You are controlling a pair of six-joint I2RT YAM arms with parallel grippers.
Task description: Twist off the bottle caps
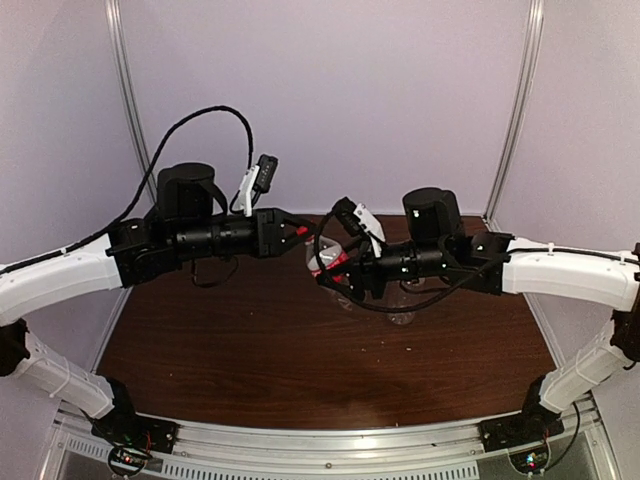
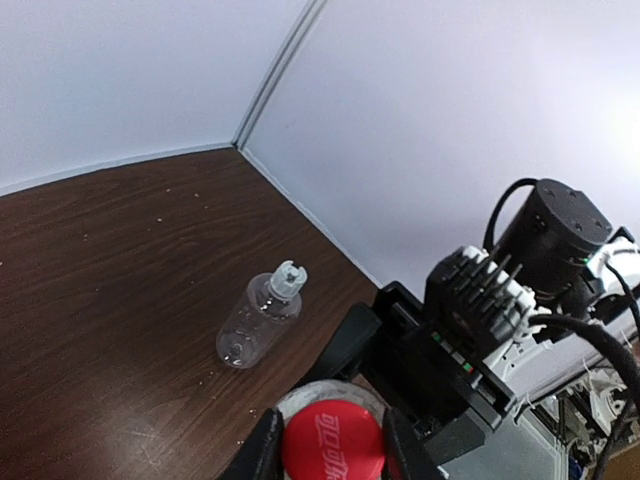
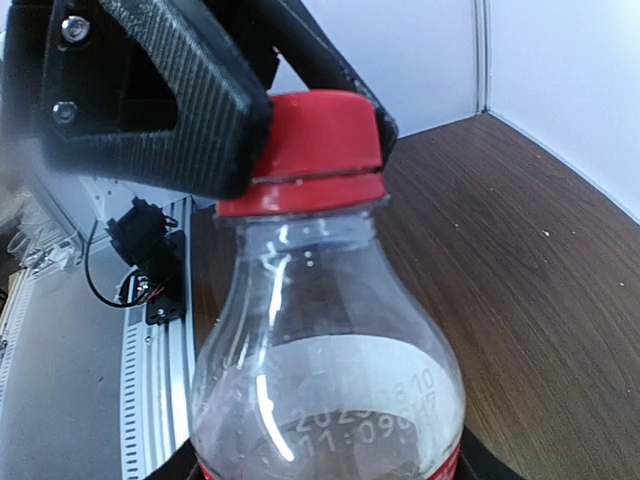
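My right gripper (image 1: pixel 336 266) is shut on the slim clear bottle (image 3: pixel 330 370) at its red label (image 1: pixel 329 262) and holds it above the table, neck toward the left arm. My left gripper (image 2: pixel 332 445) is shut on its bright red cap (image 2: pixel 332 440), one finger on each side. The cap (image 3: pixel 320 150) sits on the bottle neck, with the left gripper's black fingers (image 3: pixel 170 120) around it. The wider unlabelled bottle (image 2: pixel 258 322) with its white cap (image 2: pixel 287 278) is on the table, apart from both grippers, under the right arm (image 1: pixel 404 303).
The dark wooden table (image 1: pixel 250 350) is walled by pale panels at the back and sides. Both arms meet over its back middle. A metal rail (image 1: pixel 330 445) with the arm bases runs along the near edge.
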